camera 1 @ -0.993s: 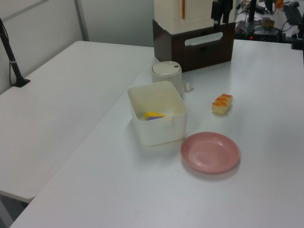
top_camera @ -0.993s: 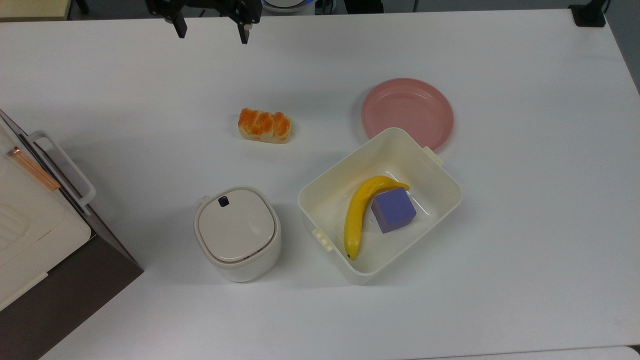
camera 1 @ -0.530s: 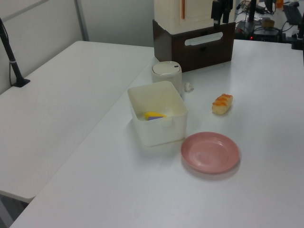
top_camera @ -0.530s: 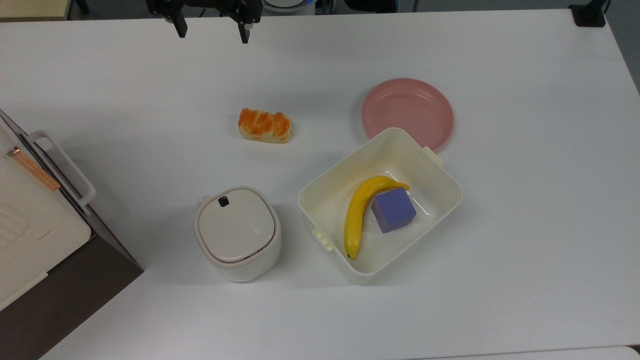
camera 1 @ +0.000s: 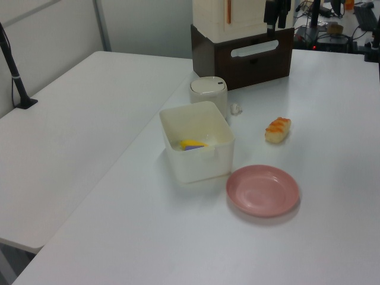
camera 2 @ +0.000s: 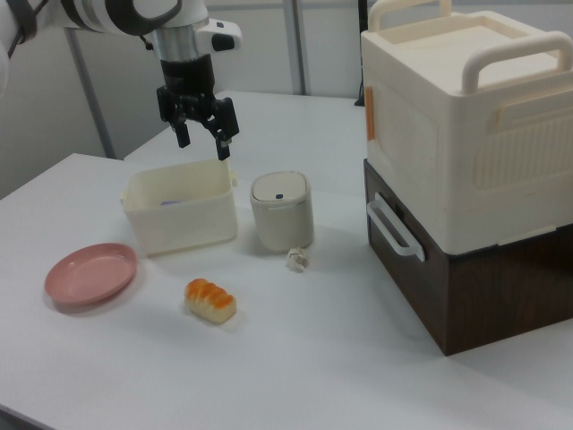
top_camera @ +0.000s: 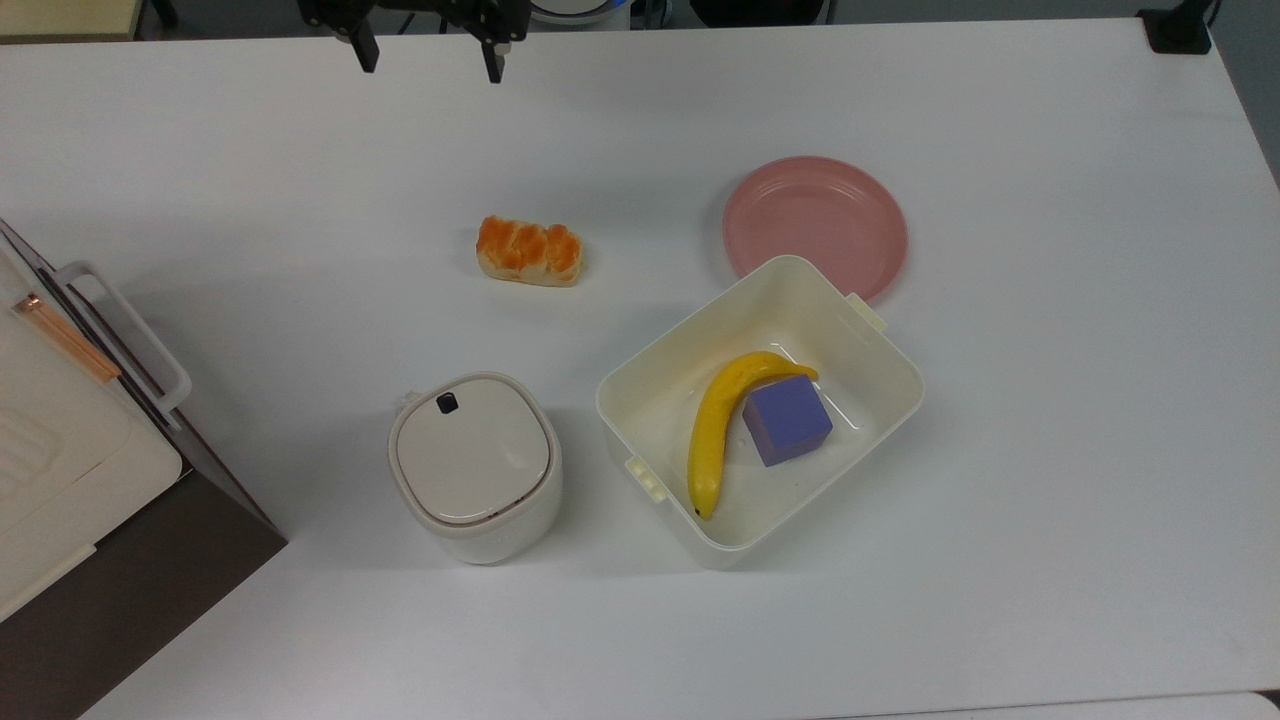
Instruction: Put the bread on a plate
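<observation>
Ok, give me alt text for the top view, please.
A small orange-topped bread bun lies alone on the white table, apart from the empty round pink plate. The open black gripper hangs at the top edge.

A cream rectangular tub [top_camera: 880, 400] stands on the white counter [top_camera: 1050, 500], holding a yellow banana [top_camera: 715, 430] with a purple cube [top_camera: 788, 420] touching it at its 3 o'clock in the top view. At the tub's 9 o'clock sits a cream lidded canister [top_camera: 472, 465]. A cream-and-brown cabinet [camera 2: 474, 161] stands at the counter's edge, a small crumpled white scrap [camera 2: 296, 260] near the canister.
</observation>
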